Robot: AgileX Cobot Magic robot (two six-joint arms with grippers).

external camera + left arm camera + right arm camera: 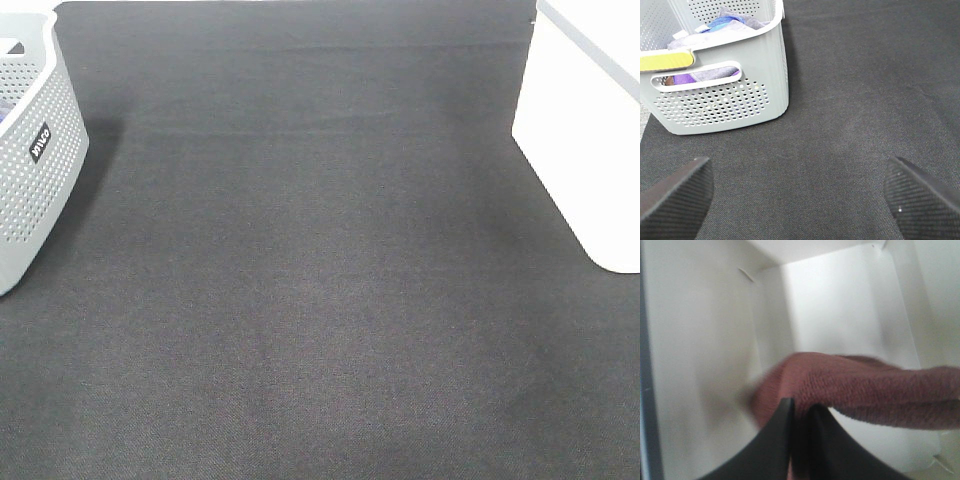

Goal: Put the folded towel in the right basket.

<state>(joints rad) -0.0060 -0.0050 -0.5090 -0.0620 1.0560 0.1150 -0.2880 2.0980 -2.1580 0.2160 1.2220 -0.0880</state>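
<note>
Towel (865, 385), rust-brown terry, sits pinched between the two black fingers of my right claw (802, 440), which are closed tight on one edge. The rest of the cloth drapes sideways past the fingers. The claw and towel are inside the white basket (705, 340), with pale walls all around them. The wrist picture is blurred, so I cannot tell whether the cloth touches the basket floor.

My left claw (800, 200) hovers over the dark surface (865, 100) with its ribbed fingers (675, 195) spread wide apart and nothing between them. Ahead of it stands the grey basket (725, 100), perforated, with blue, purple and grey cloths inside and a yellow-green strip (665, 60) at its rim.

From the high camera, the grey basket (35, 170) with its black label (39, 142) stands at the left edge of the surface (320, 300). The white basket (590, 150) stands at the right edge, well apart from it. Neither arm shows there.
</note>
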